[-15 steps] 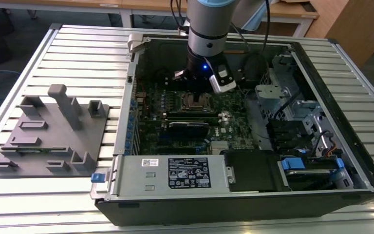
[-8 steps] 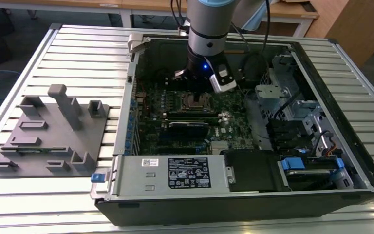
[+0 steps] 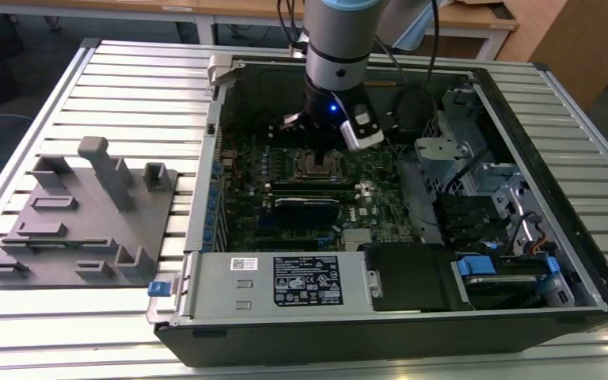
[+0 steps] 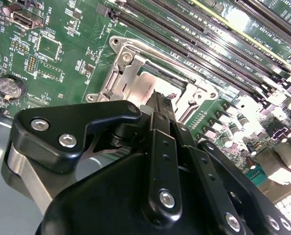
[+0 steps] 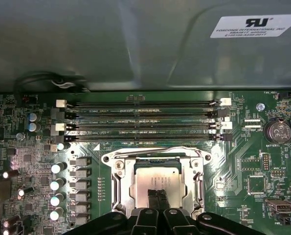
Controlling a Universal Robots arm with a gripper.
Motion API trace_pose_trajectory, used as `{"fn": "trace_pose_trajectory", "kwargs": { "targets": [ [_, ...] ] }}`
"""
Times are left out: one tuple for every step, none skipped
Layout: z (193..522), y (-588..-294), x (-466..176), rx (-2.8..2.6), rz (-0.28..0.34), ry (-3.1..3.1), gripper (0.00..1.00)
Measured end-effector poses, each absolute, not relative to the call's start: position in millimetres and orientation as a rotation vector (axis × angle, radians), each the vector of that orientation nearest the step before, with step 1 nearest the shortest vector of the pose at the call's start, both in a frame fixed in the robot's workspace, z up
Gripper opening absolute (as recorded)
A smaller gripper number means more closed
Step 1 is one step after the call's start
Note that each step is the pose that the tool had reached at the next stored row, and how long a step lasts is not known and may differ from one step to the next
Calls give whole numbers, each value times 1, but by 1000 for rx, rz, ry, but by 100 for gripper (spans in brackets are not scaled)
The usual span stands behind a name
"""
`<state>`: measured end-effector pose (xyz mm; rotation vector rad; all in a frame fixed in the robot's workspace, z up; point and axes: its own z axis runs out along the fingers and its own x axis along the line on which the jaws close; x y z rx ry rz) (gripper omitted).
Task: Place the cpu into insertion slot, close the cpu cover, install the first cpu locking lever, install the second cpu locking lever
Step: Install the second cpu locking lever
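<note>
Fingertips of your hand (image 5: 156,195) are coming together directly over the cpu (image 5: 155,181), and they are looking closed against each other, with nothing between them. The thin tips are touching the grey metal top of the chip, or standing just above it; which of the two I cannot tell.

The cpu is already lying inside the insertion slot (image 5: 117,185), flat and square to the shiny rim. In the second wrist view the same tips (image 4: 160,105) are pointing down at the chip from above the slot (image 4: 123,81). Probably you are holding the hand closed because a narrow point is reaching the chip without catching the metal parts around it.

In the exterior view the arm is standing nearly upright above the slot (image 3: 317,165), inside the open computer case (image 3: 568,261). Case and grey fixture block (image 3: 82,214), on the exterior view's left, are both resting on the ribbed surface (image 3: 135,79).

Whether the cpu cover is lying down around the chip, I cannot tell.
</note>
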<state>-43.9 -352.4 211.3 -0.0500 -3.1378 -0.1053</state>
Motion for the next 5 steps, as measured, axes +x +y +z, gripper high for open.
{"fn": "trace_pose_trajectory", "kwargs": {
  "targets": [
    [211,-352,-44,-50,-105,-3138,10],
    [211,-352,-44,-50,-105,-3138,10],
    [211,-352,-44,-50,-105,-3138,10],
    [211,-352,-44,-50,-105,-3138,10],
    [211,-352,-44,-50,-105,-3138,10]
  ]
}}
